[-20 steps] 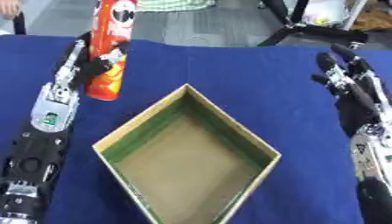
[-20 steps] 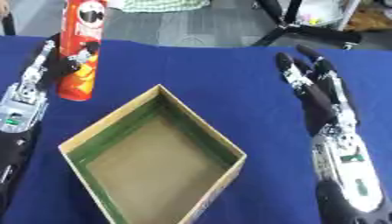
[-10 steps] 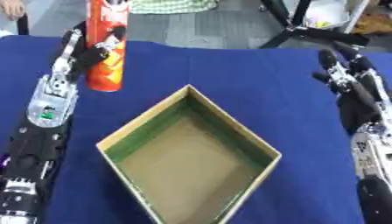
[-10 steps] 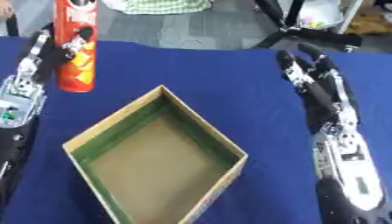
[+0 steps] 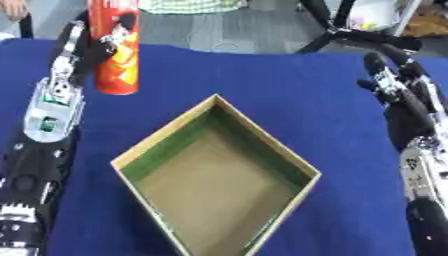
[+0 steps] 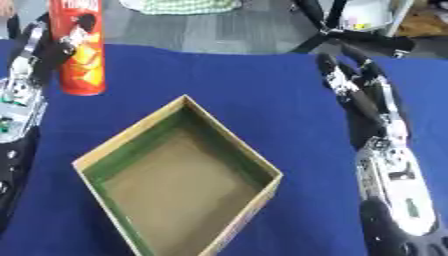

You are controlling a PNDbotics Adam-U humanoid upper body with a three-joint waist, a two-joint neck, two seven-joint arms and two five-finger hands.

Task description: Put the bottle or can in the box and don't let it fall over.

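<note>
A tall red and orange chip can [image 5: 115,47] is held upright at the far left of the blue table, its bottom off the cloth. My left hand [image 5: 79,47] is curled round its side. The open cardboard box [image 5: 216,175] with green inner walls sits diamond-wise in the middle, to the right of and nearer than the can. My right hand [image 6: 354,92] hovers open at the right, fingers straight and pointing away, well clear of the box.
The blue cloth [image 5: 262,80] covers the table. Black tripod legs [image 5: 350,35] and a grey floor lie beyond the far edge. A checked cloth [image 6: 179,5] shows at the top.
My left hand has raised the can and brought it upright from a slight tilt. The right hand has barely moved.
</note>
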